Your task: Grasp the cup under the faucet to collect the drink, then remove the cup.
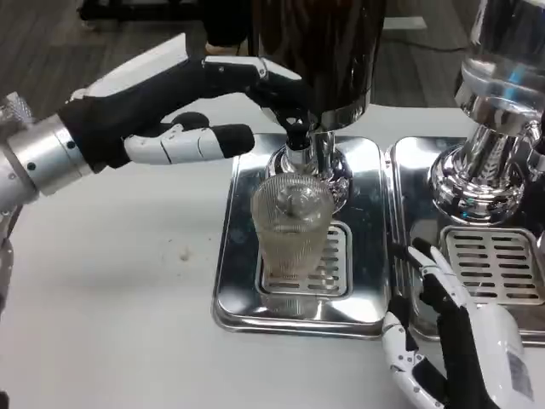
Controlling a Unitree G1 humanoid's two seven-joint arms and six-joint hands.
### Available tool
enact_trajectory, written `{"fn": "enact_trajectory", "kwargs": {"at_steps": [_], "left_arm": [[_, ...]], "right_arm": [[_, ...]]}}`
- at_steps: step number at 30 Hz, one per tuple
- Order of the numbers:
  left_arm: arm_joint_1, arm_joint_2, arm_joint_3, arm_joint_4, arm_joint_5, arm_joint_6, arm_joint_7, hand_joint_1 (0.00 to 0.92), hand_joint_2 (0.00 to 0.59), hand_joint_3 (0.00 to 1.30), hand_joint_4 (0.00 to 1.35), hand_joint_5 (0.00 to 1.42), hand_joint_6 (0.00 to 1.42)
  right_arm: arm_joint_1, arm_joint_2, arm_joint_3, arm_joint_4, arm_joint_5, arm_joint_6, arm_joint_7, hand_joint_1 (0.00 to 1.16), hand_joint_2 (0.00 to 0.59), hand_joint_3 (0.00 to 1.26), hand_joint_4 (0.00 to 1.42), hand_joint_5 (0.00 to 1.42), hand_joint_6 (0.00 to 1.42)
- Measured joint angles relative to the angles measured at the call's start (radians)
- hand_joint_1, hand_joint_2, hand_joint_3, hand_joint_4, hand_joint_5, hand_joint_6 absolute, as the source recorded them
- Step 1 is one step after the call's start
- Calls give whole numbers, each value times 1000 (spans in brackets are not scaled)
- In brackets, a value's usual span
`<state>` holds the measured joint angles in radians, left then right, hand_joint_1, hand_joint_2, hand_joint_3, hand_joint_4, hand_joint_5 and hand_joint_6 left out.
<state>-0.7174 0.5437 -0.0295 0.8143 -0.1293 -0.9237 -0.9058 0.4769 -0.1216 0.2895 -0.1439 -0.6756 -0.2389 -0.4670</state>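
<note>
**Cup waits under faucet**

White table (pixel 128 298) carries a tray (pixel 234 281); the cup (pixel 292 226) stands upright beneath the faucet (pixel 296 141). Left robot hand (pixel 183 102), fingers reaching the faucet lever, holds nothing. Right robot hand (pixel 451 341), open, lies nearer, right of the cup.

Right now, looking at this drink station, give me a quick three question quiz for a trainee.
1. True or false: the cup stands on the drip tray beneath the faucet.
2. Which hand reaches to the faucet lever: A) left hand B) right hand?
3. Fill in: the right hand holds ____.

Key: 1 true; 2 A; 3 nothing, it sits open beside the tray.
</note>
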Motion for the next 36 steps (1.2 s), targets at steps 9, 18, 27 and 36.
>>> {"fn": "enact_trajectory", "kwargs": {"at_steps": [9, 18, 27, 36], "left_arm": [[1, 6, 0, -17, 0, 0, -15, 0, 63, 345, 332, 358, 325], [18, 8, 0, -42, -6, 1, -16, 0, 62, 351, 333, 368, 326], [31, 9, -1, -60, -15, 7, -16, 0, 70, 353, 347, 370, 333], [40, 16, -1, -77, -17, 12, -16, 0, 71, 353, 347, 370, 335]], "right_arm": [[-10, 2, 0, 19, 8, -2, -1, 446, 563, 228, 96, 133, 310], [-46, 4, -7, 27, 52, -2, 6, 444, 563, 228, 96, 133, 271], [-85, 5, -8, 43, 80, -2, 22, 442, 541, 221, 96, 133, 267], [-147, 30, -11, 71, 171, -2, 105, 457, 270, 104, 75, 157, 312]]}}
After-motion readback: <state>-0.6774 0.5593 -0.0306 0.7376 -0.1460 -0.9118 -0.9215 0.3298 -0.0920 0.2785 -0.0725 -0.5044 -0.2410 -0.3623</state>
